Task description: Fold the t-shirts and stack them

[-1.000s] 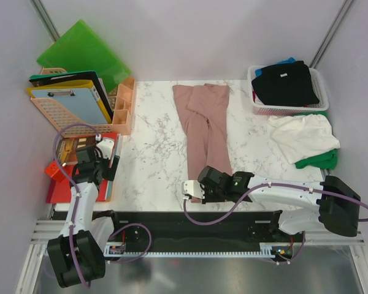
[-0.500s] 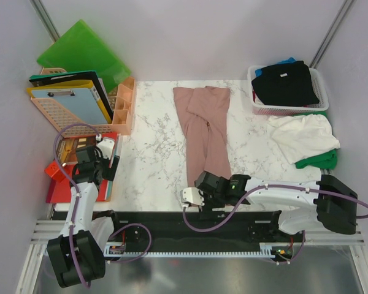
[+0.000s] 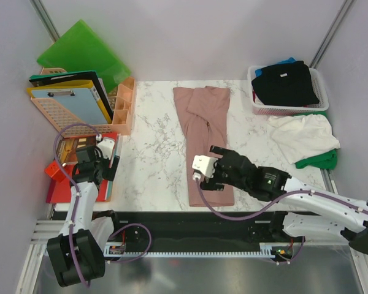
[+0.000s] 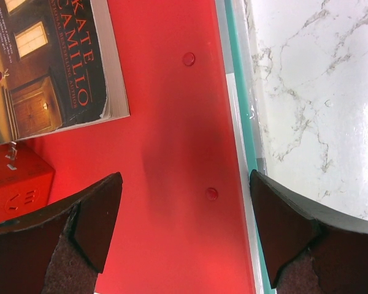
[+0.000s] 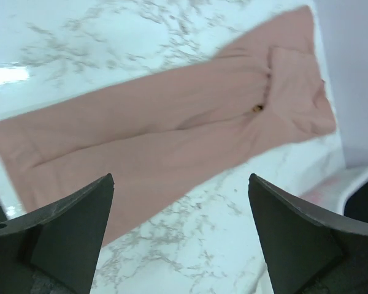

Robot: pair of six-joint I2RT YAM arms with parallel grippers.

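**Right gripper** (image 3: 211, 168): jaws spread wide, nothing held, poised above the near half of the pink shirt (image 3: 206, 131).

**Pink shirt:** folded into a long narrow strip, flat on the marble table (image 3: 153, 147). It lies directly beneath the right gripper and runs away beyond it.

**White shirt** (image 3: 303, 136), **green shirt** (image 3: 319, 160): heaped together, off to that gripper's right.

**Black shirt** (image 3: 285, 82): in the basket (image 3: 322, 105), farther off on the same side.

**Left gripper** (image 4: 187, 205): jaws wide, empty, above a red folder (image 4: 172, 122). A book (image 4: 49, 61) lies on the folder ahead of its left finger.

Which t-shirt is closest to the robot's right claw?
The pink t-shirt, lying long and flat mid-table beneath the right gripper. The white one, green one and black one sit at the right edge.
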